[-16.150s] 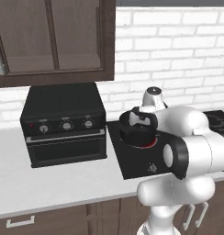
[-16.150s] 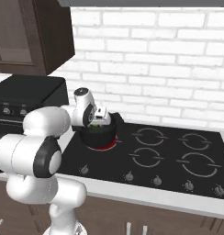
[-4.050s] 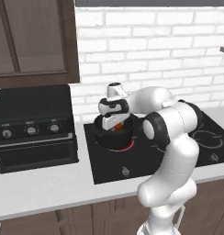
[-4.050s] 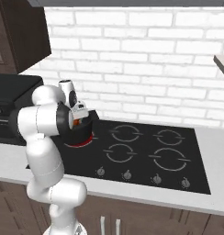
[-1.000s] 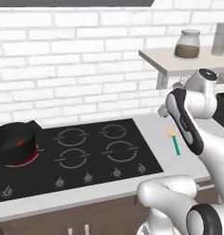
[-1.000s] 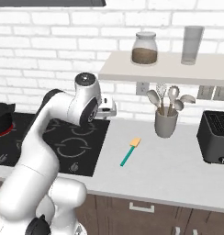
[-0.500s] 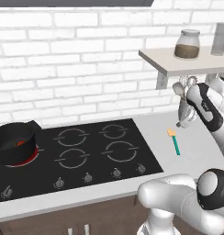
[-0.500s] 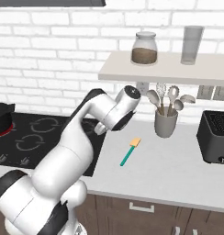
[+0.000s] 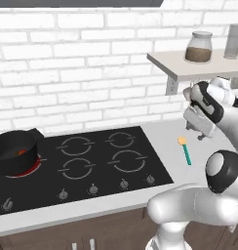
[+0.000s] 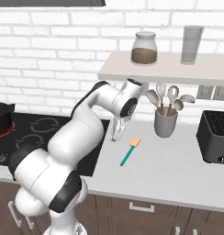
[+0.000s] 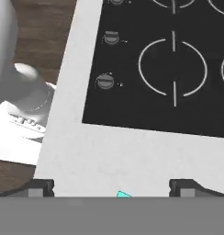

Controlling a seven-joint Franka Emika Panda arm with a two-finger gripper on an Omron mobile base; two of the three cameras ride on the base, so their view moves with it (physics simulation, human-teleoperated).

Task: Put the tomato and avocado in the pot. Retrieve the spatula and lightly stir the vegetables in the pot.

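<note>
White Franka arm with dark joints

The arm (image 10: 81, 137) is built of smooth, rounded glossy white segments linked by black joint bands and round black end caps. A boxy white hand carries the gripper (image 10: 116, 136), whose two small dark finger tips (image 11: 40, 187) are blocky, each with a lighter grey face.

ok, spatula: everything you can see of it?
The spatula is a slim utensil with a teal handle and a small orange-yellow blade. It lies flat on the light counter right of the cooktop, blade toward the brick wall, handle toward the front edge. Nothing touches it. The open gripper hangs close beside it, empty. In the hand view only the teal tip peeks in.
</note>
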